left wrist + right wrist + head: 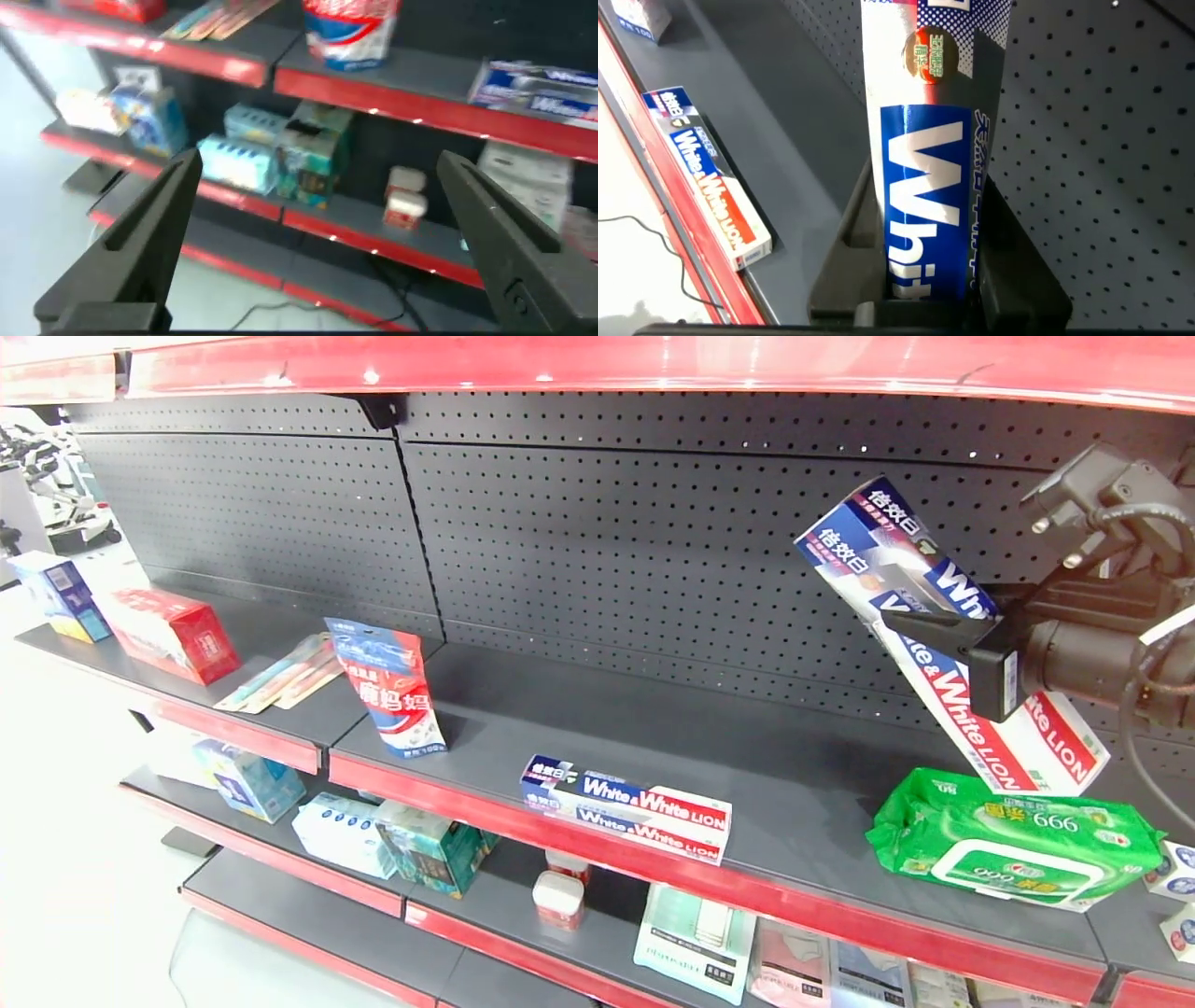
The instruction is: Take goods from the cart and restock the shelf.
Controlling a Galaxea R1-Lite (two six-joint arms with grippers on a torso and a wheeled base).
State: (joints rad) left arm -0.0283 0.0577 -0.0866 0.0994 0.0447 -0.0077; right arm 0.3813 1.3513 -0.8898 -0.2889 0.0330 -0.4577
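Right claw [936,639] of mine is closed tight round a toothpaste box [896,555], held tilted above the shelf [747,747]. Wipes [1018,840] lie just below, so I should carry it leftward, level it, then lower it near the other box [625,807]
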